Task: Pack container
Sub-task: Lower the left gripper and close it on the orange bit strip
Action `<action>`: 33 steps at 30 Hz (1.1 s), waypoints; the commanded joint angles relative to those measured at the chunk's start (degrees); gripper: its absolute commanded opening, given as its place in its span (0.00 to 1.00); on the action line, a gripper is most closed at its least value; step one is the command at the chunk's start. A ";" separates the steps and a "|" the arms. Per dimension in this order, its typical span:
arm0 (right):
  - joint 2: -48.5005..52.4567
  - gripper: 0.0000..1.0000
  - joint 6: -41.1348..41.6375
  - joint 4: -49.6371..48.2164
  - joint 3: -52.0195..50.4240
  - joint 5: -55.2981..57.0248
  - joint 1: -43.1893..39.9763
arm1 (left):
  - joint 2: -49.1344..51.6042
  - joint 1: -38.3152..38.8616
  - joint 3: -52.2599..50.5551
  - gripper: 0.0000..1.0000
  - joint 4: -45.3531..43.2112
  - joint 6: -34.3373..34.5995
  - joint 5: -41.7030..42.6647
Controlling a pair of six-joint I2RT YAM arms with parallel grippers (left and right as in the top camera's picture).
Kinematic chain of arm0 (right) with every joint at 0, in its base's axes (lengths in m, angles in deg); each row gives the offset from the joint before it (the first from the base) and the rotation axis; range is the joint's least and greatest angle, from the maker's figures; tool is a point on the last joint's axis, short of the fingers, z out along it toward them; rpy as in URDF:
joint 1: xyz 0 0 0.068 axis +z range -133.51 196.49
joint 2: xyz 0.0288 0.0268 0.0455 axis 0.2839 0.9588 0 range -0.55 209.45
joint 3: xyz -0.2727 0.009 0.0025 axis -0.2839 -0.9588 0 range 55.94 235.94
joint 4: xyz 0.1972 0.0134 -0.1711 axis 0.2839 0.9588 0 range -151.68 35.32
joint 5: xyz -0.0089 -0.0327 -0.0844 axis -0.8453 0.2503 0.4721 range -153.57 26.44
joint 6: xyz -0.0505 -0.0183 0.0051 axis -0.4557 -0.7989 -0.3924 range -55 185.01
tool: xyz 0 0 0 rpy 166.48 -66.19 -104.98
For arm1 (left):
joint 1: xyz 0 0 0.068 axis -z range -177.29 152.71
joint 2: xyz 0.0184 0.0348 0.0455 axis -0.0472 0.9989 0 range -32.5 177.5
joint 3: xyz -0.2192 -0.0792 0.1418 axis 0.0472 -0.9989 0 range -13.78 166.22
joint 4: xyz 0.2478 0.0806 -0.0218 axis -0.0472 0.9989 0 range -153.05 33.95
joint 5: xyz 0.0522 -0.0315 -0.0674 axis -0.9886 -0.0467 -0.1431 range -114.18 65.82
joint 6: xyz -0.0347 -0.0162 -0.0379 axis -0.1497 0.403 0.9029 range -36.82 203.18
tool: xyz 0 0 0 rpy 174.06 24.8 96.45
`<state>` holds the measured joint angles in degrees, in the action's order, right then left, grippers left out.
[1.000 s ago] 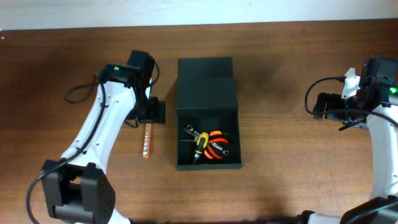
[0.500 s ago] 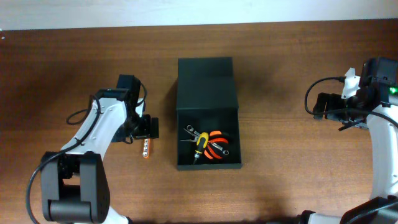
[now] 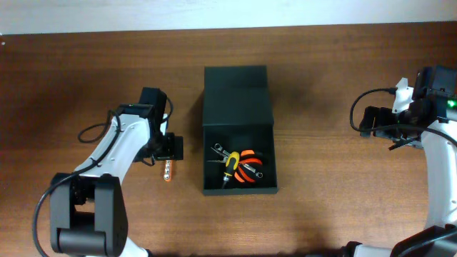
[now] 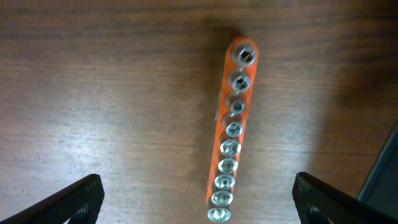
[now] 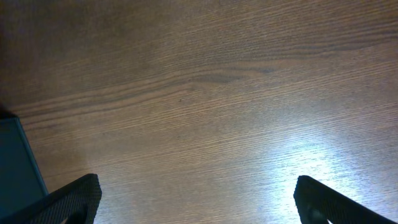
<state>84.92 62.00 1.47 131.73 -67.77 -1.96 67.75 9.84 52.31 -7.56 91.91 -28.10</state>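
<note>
We find the container [image 3: 238, 100] mid-counter [image 3: 321, 86], lid flapped open toward the far edge, with a yellow-handled screwdriver [image 3: 230, 164] and orange-gripped pliers [image 3: 248, 165] inside. Just left of it lies an orange bit rail [image 4: 231, 130], and our left gripper [image 4: 199, 186] hangs spread wide above it. Our right gripper [image 5: 196, 190], also spread, hovers over the counter well to the right.

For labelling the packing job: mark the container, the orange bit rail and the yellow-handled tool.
container [image 3: 235, 93], overhead view, on its open lid.
orange bit rail [image 4: 229, 149], left wrist view, mid-length of the strip.
yellow-handled tool [image 3: 230, 163], overhead view, on the handle.
</note>
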 commanded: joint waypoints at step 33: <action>-0.33 0.99 0.02 0.02 -0.17 -0.50 -0.31 | 8.09 0.48 -0.44 0.99 -6.05 0.83 6.56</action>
<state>84.92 61.91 1.47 131.73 -67.77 -1.96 75.09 10.26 52.20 -13.25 92.07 -22.64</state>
